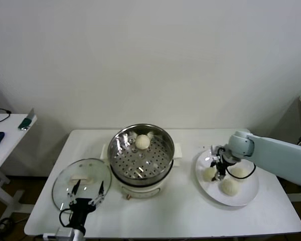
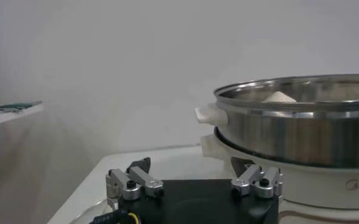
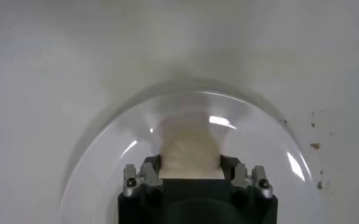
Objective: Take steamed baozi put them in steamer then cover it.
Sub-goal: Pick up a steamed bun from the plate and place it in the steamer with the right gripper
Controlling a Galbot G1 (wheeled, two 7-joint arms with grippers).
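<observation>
one baozi (image 1: 142, 142) is seen in the steamer (image 1: 165, 140); three on the plate (image 1: 248, 198). the right tool (image 3: 190, 173) is shown pinching a plate baozi (image 3: 190, 151) in the head view and its wrist view. the left tool (image 1: 87, 192) is spread over the cover (image 1: 65, 181) on the worktop (image 1: 180, 211).

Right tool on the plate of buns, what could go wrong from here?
The right tool has closed around one baozi on the white plate; squeezing could dent the soft dough. Two more buns lie close by, so lifting may nudge them. The steamer has a raised rim the carried bun must clear.
</observation>
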